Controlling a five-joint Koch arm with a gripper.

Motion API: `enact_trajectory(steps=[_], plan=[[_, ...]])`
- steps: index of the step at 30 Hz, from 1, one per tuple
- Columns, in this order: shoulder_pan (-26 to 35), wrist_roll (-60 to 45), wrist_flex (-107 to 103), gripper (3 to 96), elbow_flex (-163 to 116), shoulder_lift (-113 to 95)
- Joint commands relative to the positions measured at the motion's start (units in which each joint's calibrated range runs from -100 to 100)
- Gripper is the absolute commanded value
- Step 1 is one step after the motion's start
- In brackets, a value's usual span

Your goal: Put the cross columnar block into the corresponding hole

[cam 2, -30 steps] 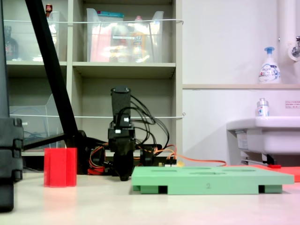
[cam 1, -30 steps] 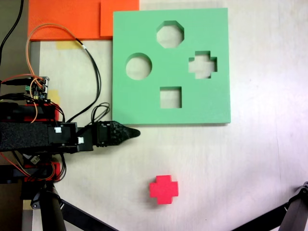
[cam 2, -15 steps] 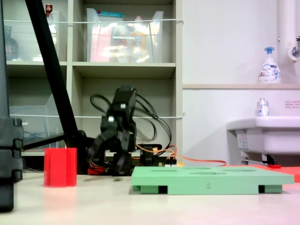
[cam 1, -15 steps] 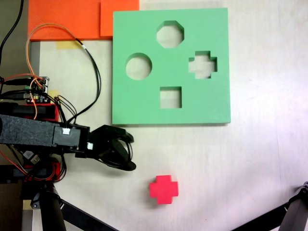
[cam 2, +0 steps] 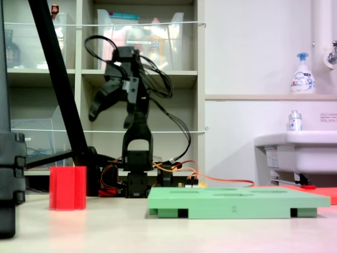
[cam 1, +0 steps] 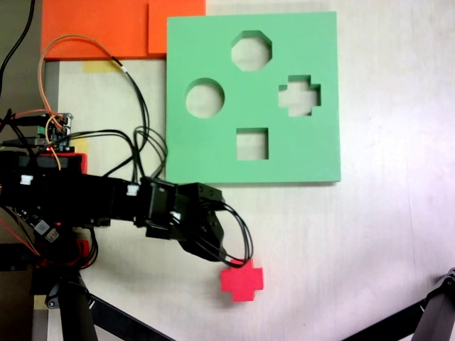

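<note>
**Reach begun, nothing grasped**

I have the gripper (cam 1: 226, 254) spread wide and empty. In the first exterior view it sits in the lower middle of the frame, its tips seeming to overlap the upper left corner of the cross columnar block (cam 1: 242, 280). That overlap misleads: in the second exterior view the gripper (cam 2: 111, 112) hangs high in the upper left of the frame, level with the shelves, while the block (cam 2: 67, 188) stands upright on the table at lower left, well below it. So I judge they are apart, with a descent to come.

The block lies below the green foam board (cam 1: 213, 149), clear of its lower edge. The corresponding hole (cam 1: 299, 96) is on the board's right side in the first exterior view, beside the octagonal cutout (cam 1: 251, 50) and above the square one (cam 1: 252, 143); it is empty.

By my reckoning none of the task proper is done. Lowering, closing on the block, carrying it over the board, lining up the arms of the cross and pressing it in all remain.

What I cannot make out: from the side the board's (cam 2: 237, 203) cutouts show only as faint dark slits, so I cannot pick the cross among them. The cables (cam 1: 138, 128) cover part of the arm from above, and the fingertips blur into the dark loop of wire there.
</note>
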Motion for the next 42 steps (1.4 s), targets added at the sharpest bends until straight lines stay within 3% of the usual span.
enact_trajectory(steps=[1, 3, 6, 8, 30, 34, 42], plan=[[-1.2, -1.7, -4.5, 58.0, 7.9, 8.2], [-2.1, -3.1, -6.4, 65.3, 12.4, 15.9], [-3.2, -3.7, -6.4, 88.7, 12.9, 23.4], [-3.6, -3.9, -6.4, 95.5, 12.9, 26.5], [-7.6, -6.7, -1.5, 95.1, 12.3, 52.4], [-7.8, -7.3, -0.8, 92.6, 12.2, 54.0], [-8.1, -7.6, -0.1, 53.9, 9.2, 53.8]])
